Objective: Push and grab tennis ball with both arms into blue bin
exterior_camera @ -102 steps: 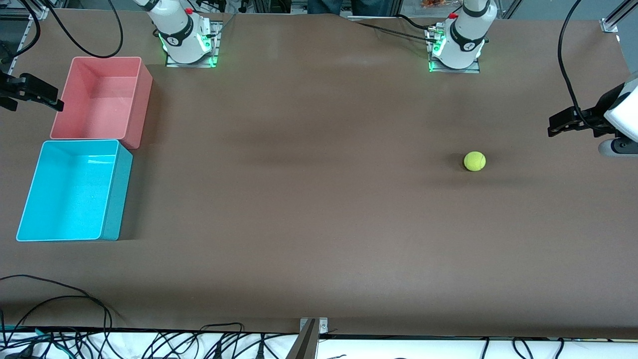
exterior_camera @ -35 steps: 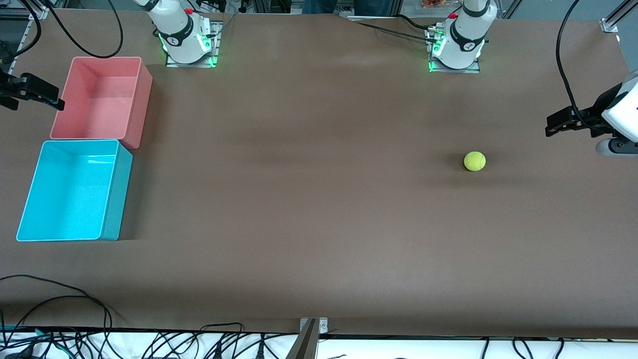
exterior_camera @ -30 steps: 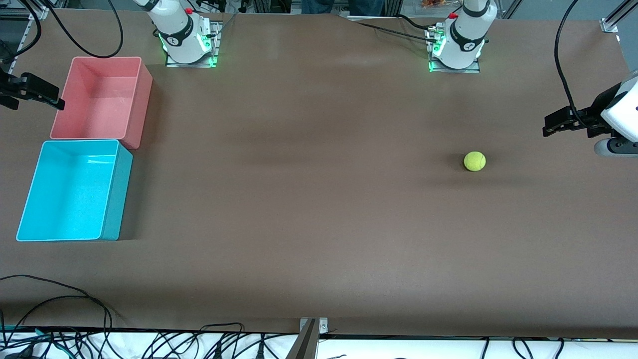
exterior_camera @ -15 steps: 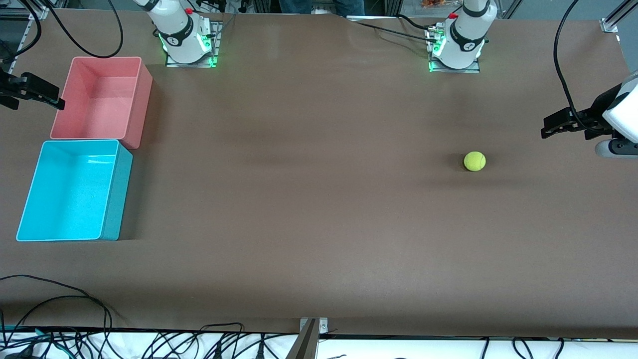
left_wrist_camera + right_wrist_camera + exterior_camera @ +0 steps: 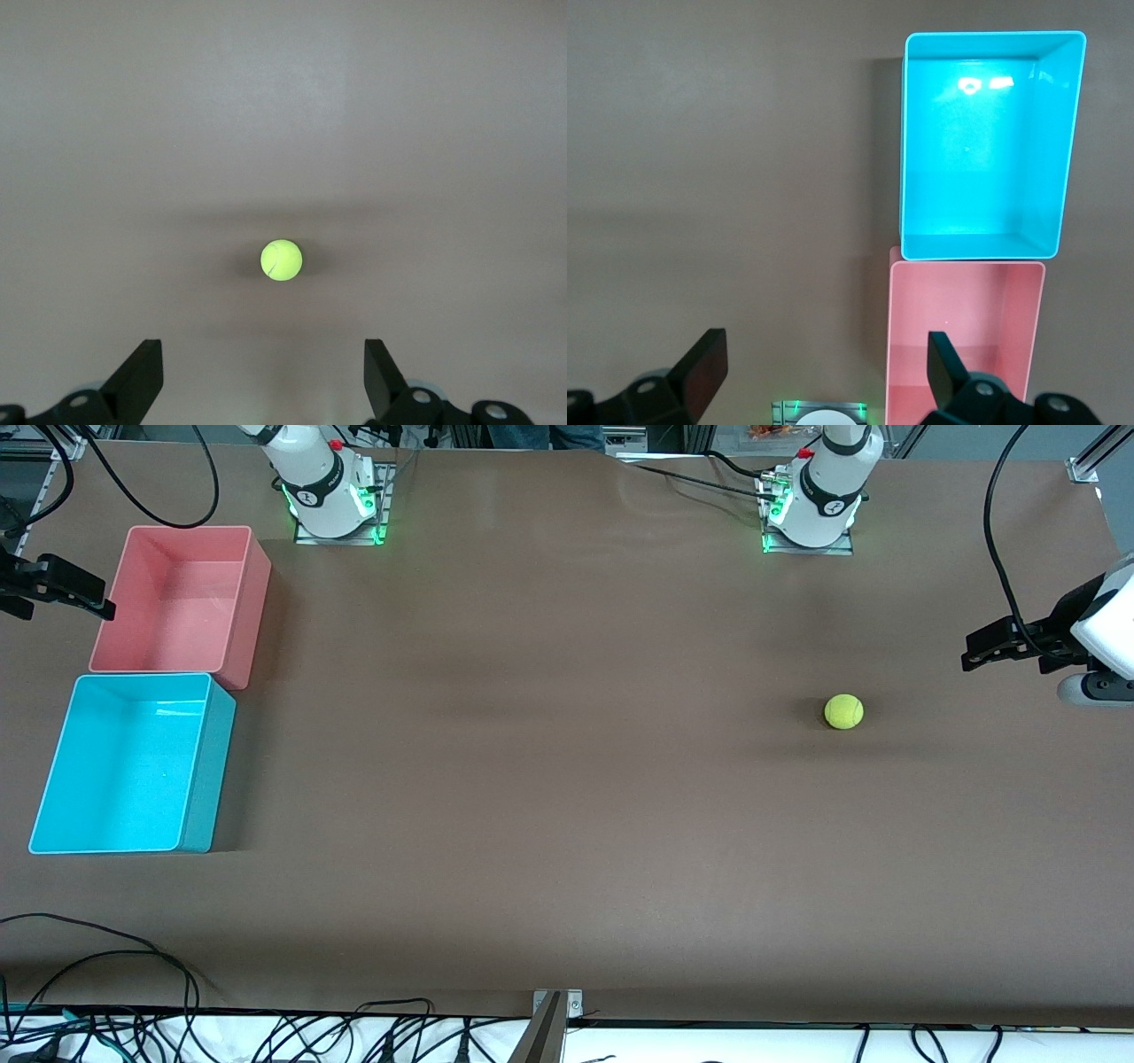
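Observation:
The yellow-green tennis ball [image 5: 843, 711] lies on the brown table toward the left arm's end. My left gripper [image 5: 967, 657] hangs open over the table's end, well apart from the ball. In the left wrist view the ball [image 5: 281, 259] lies ahead of the open left gripper [image 5: 263, 365], with nothing between the fingers. The blue bin [image 5: 202, 779] stands empty at the right arm's end. My right gripper [image 5: 104, 608] hovers open beside the pink bin. In the right wrist view the blue bin [image 5: 983, 150] shows ahead of the open, empty right gripper [image 5: 824, 352].
A pink-red bin [image 5: 252, 593] of like size touches the blue bin and is farther from the front camera. The arm bases [image 5: 335, 500] [image 5: 811, 509] stand along the table's back edge. Cables [image 5: 133, 957] trail at the front edge.
My left gripper has crept slightly toward the ball. The ball, the bins and the right arm have not moved.

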You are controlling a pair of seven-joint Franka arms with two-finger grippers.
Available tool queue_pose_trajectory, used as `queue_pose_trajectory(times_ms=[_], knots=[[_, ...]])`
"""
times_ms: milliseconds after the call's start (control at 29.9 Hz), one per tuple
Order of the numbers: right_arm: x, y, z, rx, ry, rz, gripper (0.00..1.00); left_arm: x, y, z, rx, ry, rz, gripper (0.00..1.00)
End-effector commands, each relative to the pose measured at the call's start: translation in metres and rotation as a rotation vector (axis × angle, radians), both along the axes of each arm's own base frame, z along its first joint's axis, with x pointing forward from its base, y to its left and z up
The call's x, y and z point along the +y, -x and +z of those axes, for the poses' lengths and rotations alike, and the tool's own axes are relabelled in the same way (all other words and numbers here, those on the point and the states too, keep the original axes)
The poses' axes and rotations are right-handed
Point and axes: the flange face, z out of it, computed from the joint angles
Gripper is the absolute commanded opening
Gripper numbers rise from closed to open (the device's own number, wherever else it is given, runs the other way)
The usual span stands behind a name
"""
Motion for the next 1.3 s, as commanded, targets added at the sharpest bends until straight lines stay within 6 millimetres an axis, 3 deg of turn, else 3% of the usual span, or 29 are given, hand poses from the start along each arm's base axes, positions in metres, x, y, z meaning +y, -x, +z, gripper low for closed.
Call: queue_pose_trajectory(times_ms=[0, 1269], knots=[[0.000, 0.003, 0.003, 0.006, 0.001, -0.004, 1.00, 0.001, -0.002, 0.003, -0.006, 0.017, -0.001, 1.00], [0.004, 0.013, 0.001, 0.062, -0.012, 0.003, 1.00, 0.002, -0.002, 0.001, 0.000, 0.016, 0.001, 1.00]])
